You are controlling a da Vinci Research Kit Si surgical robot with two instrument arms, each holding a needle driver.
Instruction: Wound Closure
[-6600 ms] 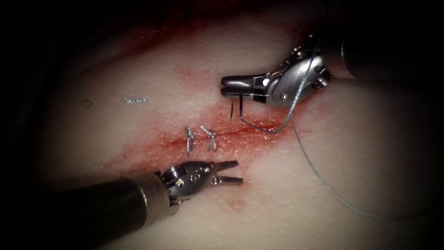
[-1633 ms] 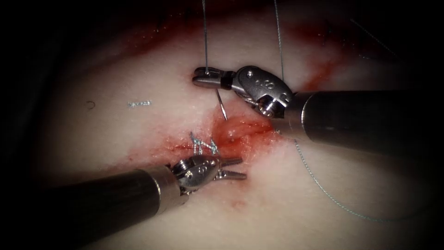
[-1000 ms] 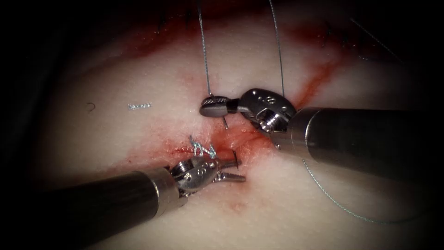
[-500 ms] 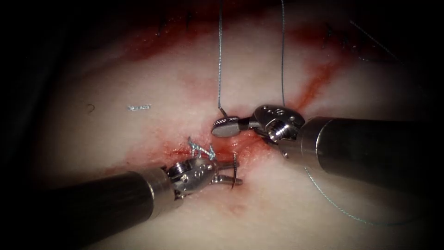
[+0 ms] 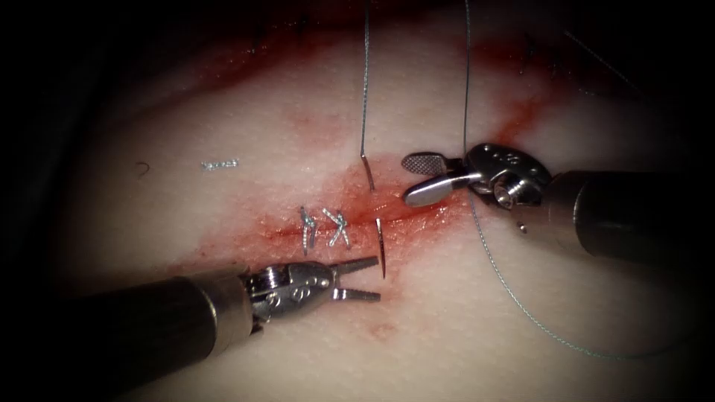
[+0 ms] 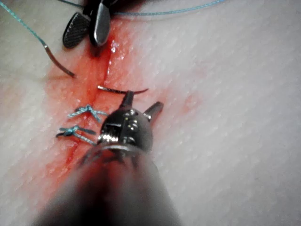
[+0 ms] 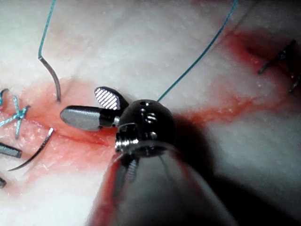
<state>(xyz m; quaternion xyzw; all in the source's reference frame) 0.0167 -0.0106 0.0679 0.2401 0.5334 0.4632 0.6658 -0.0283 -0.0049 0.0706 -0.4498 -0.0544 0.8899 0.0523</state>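
Needle (image 5: 380, 249) sits through the tissue (image 5: 223, 126), bridging the cut (image 5: 417, 212): its swaged tail (image 5: 367, 170) stands out of the surface above the cut and its pointed end emerges below it, both to the right of the two finished stitches (image 5: 322, 225). Neither tool grips it. Right tool (image 5: 418, 181) lies just right of the tail with jaws spread apart and empty; the right wrist view confirms the gap between the jaws, the needle tail (image 7: 51, 77) close by. Left tool (image 5: 366, 278) rests below the cut with jaws parted and empty, the upper tip almost touching the emerged point; in the left wrist view that point (image 6: 123, 89) lies just ahead of the tool (image 6: 141, 104). Thread (image 5: 364, 82) rises from the tail and a second strand loops past the right tool. Judgement: a sound grasp would take the exposed end well behind the point, jaws square across the wire, and follow the needle's curve so the tissue is not torn; the thread should be kept free of the jaws. No brand, label or legible writing is visible on tools or tissue.
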